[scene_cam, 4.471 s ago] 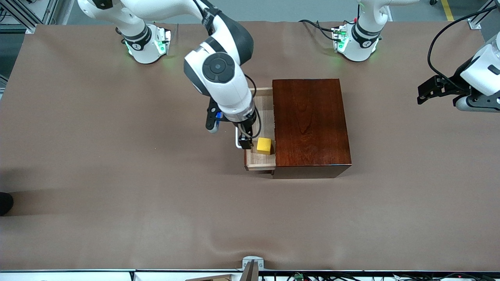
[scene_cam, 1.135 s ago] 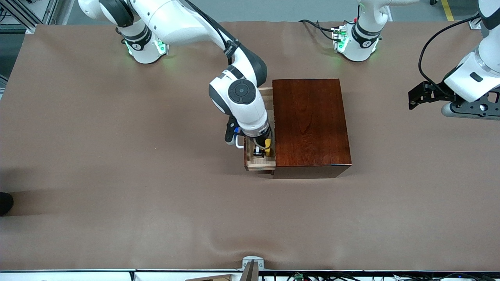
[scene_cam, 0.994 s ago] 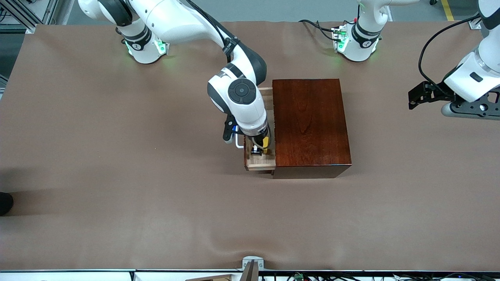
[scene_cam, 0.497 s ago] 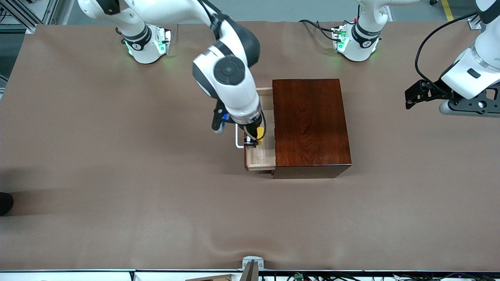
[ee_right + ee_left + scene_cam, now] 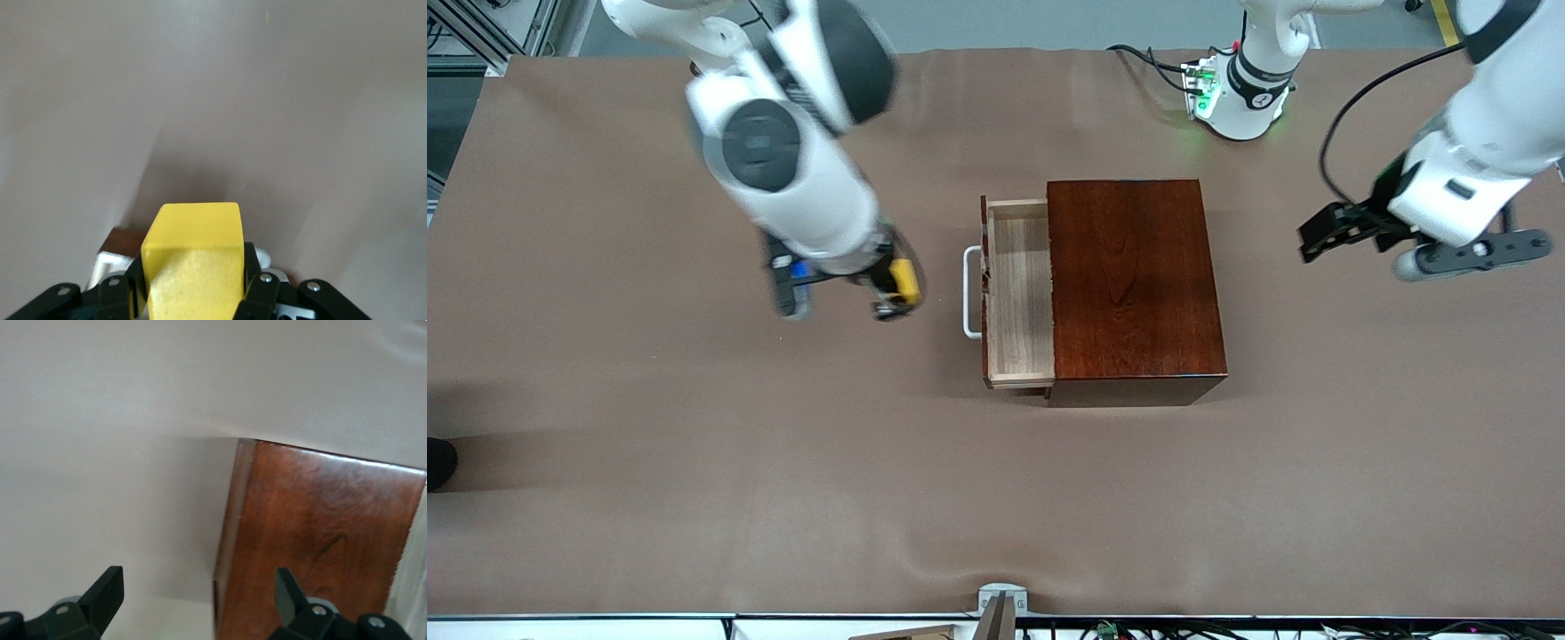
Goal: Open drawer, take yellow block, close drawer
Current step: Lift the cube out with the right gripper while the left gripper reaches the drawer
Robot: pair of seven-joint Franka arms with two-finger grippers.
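Observation:
The drawer (image 5: 1017, 293) of the dark reddish-brown wooden box (image 5: 1131, 289) stands pulled out toward the right arm's end, its white bar handle (image 5: 969, 293) and bare pale-wood interior showing. My right gripper (image 5: 895, 289) is shut on the yellow block (image 5: 904, 279) and holds it in the air over bare table, apart from the drawer's handle. The right wrist view shows the yellow block (image 5: 193, 260) pinched between both fingers. My left gripper (image 5: 1320, 236) is open and empty, in the air toward the left arm's end of the table; its wrist view shows the wooden box (image 5: 313, 547).
The brown table cover (image 5: 694, 444) stretches around the box. Both arm bases stand along the table's edge farthest from the front camera. A small metal bracket (image 5: 1000, 600) sits at the table edge nearest the front camera.
My right gripper closed on the yellow block in the drawer, lifted it out and swung it away toward the right arm's end. My left arm shifted slightly toward the box.

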